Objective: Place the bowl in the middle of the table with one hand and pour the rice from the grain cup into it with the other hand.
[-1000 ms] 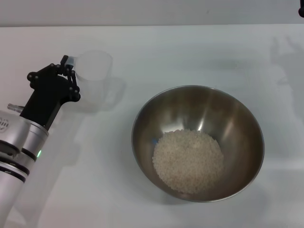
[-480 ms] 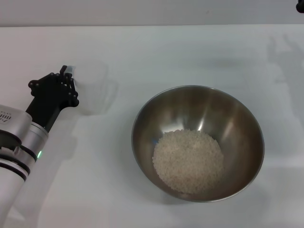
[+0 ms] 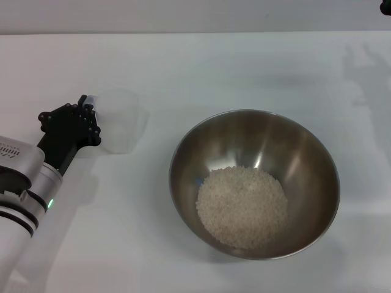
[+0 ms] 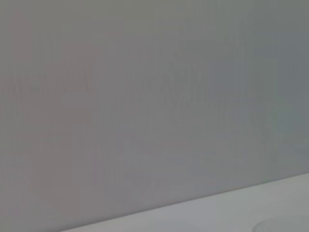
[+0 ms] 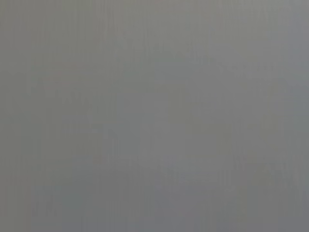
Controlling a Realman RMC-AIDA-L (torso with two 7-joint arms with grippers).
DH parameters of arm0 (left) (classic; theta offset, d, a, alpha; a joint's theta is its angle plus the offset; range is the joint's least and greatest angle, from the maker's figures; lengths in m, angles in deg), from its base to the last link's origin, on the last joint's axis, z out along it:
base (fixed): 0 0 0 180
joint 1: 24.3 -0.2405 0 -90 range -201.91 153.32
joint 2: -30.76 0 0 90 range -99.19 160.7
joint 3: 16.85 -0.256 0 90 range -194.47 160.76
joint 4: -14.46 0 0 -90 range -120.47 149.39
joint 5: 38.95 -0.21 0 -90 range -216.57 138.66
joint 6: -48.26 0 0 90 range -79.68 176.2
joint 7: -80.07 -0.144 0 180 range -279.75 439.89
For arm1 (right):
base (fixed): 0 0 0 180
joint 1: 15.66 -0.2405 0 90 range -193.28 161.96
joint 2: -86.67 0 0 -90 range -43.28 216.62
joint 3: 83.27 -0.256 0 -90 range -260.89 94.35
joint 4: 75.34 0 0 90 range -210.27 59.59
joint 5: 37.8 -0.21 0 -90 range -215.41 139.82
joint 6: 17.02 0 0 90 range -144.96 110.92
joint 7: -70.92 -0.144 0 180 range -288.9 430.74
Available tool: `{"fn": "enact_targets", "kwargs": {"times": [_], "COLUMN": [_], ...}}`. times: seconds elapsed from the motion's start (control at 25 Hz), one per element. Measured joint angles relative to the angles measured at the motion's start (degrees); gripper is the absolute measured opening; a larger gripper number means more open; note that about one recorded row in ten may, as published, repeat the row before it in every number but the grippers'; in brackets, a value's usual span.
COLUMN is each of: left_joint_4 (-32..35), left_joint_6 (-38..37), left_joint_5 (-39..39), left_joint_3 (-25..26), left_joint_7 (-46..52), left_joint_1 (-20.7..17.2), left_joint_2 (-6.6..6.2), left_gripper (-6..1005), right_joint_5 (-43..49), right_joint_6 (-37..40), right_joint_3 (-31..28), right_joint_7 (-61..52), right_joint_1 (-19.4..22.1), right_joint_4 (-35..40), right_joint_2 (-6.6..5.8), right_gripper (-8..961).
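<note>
The steel bowl (image 3: 253, 183) stands on the white table (image 3: 201, 67), right of the middle, with a heap of rice (image 3: 242, 206) in its bottom. The clear grain cup (image 3: 120, 119) is upright and looks empty, at the table's left, on or just above the surface. My left gripper (image 3: 87, 116) is shut on the cup's handle side, its arm reaching in from the lower left. Only a black bit of my right arm (image 3: 386, 6) shows at the top right corner. The wrist views show none of these things, save a bit of the cup's rim at the bottom right of the left one.
The table's far edge (image 3: 195, 32) meets a grey wall at the back. The left wrist view shows that grey wall above a strip of white table (image 4: 241, 212). The right wrist view shows only plain grey.
My left gripper has brought the empty cup down and toward the near side, away from the bowl. The bowl and the rice have not moved.
</note>
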Motion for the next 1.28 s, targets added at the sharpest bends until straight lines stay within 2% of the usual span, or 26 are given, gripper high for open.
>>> {"fn": "enact_targets", "kwargs": {"times": [0.52,0.76,0.84,1.2,1.28], "left_joint_4": [-1.46,-1.77,-1.78,-1.34,-1.48], "left_joint_6": [0.93,-1.09,-2.44,-5.78,-8.99], "left_joint_5": [-0.21,-0.49,-0.51,-0.54,-0.53], "left_joint_3": [-0.13,-1.2,-2.18,-4.33,-4.87], "left_joint_7": [0.66,1.13,1.14,1.25,1.27], "left_joint_1": [-2.08,-4.27,-5.2,-8.37,-10.63], "left_joint_2": [0.0,-0.1,-0.18,-0.27,-0.35], "left_gripper": [43,236,378,379,379], "right_joint_5": [-0.01,-0.01,-0.01,-0.01,-0.01], "right_joint_6": [0.02,0.08,0.09,0.09,0.09], "right_joint_3": [0.07,0.07,0.07,-0.52,-0.54], "right_joint_7": [-0.09,-0.09,-0.08,0.25,0.29], "right_joint_1": [0.13,0.03,0.01,-0.09,-0.09], "right_joint_4": [-0.07,-0.27,-0.34,-0.35,-0.36], "right_joint_2": [-0.05,-0.16,-0.19,-0.41,-0.42], "right_gripper": [357,357,357,356,356]}}
